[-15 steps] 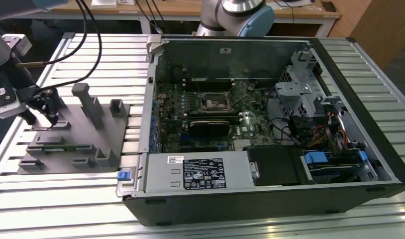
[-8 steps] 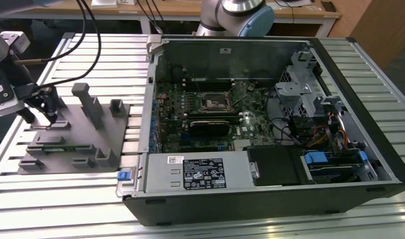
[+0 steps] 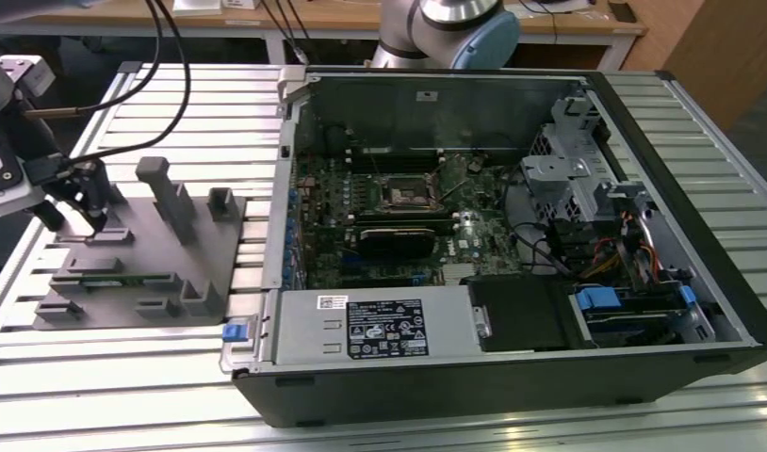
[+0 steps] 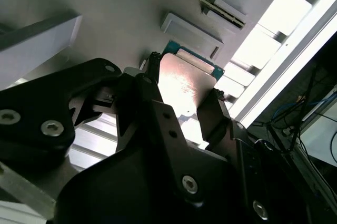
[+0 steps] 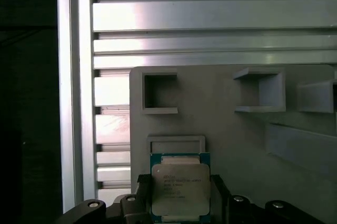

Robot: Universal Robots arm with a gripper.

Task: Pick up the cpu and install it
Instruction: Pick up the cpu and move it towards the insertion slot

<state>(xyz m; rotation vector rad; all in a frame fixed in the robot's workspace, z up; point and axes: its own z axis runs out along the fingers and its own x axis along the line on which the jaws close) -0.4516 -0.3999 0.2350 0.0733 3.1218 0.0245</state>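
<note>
Silver-topped cpu (image 5: 180,187) is clamped between the gripper (image 4: 184,91) fingers (image 4: 210,116) in both wrist views, just over the grey fixture (image 3: 132,256). In the exterior view we put that gripper at 9 o'clock of the open computer case (image 3: 510,391), on the slatted table (image 3: 107,377).

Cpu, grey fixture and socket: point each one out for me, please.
cpu (image 5: 180,187): first wrist view, centre of its silver top.
grey fixture (image 3: 151,252): exterior view, bare base plate.
socket (image 3: 406,195): exterior view, middle of its black frame.
</note>
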